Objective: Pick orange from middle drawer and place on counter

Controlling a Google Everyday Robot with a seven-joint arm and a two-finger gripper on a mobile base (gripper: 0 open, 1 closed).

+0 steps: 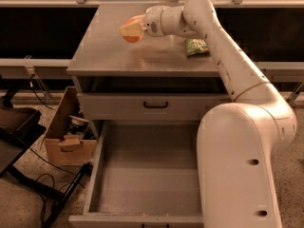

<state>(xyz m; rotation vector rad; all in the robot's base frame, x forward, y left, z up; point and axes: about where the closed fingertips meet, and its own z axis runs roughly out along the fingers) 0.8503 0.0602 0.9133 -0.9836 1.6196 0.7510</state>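
My gripper (131, 30) hangs above the left-middle of the counter (118, 56), reaching from the right on the white arm. Its pale fingers are opening around the orange (133, 36), which shows bright orange between and below them and is a little above the counter top. The middle drawer (142, 175) is pulled open below. It shows a bare grey bottom, and the arm's base hides its right part.
A green foil snack bag (196, 46) lies on the counter's right side. A closed drawer front with a black handle (156, 105) sits above the open drawer. A cardboard box (66, 137) with clutter stands on the floor at left, next to cables and a black stand.
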